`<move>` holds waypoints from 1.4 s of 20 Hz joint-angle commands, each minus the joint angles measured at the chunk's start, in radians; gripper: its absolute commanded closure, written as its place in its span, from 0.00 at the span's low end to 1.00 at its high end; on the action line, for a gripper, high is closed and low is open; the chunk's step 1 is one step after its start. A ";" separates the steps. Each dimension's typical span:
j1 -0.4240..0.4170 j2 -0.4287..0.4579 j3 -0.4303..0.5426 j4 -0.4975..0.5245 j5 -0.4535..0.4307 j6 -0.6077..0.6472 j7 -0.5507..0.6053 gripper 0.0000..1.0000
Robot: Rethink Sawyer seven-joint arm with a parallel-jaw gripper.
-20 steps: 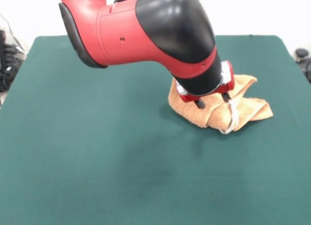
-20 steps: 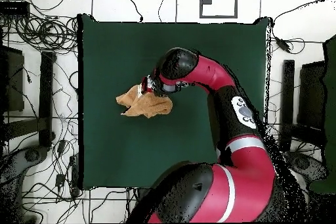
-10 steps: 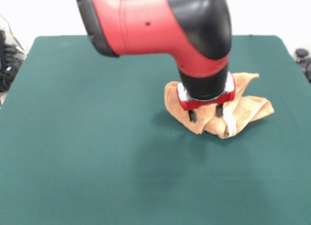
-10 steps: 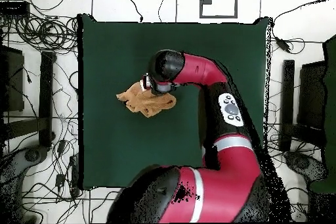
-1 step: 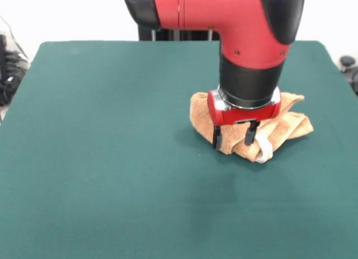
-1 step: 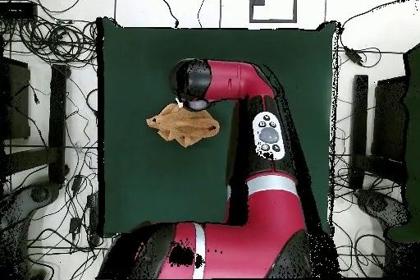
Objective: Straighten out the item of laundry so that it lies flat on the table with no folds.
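Observation:
The item of laundry is an orange-tan towel, crumpled into a folded heap right of the middle of the green table. A white label hangs at its near edge. My gripper points straight down over the heap's near-left part, open, with both dark fingers apart and nothing held between them. Whether the tips touch the cloth I cannot tell. In the overhead view the towel lies left of centre, and the arm's black wrist covers its far edge and hides the gripper.
The red arm reaches across the table's middle from the base side. Cables and equipment lie on the floor around the table. Green cloth stretches wide on all sides of the towel.
The arm has swung more upright and shifted over the towel's near-left edge, with the gripper at about the same height. The towel's heap has barely changed shape.

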 commanded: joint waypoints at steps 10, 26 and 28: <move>-0.006 0.063 0.009 -0.057 0.075 0.017 0.204 0.00; -0.082 0.090 0.177 -0.018 0.282 0.374 0.034 0.00; -0.086 0.092 0.182 -0.021 0.288 0.403 0.027 0.00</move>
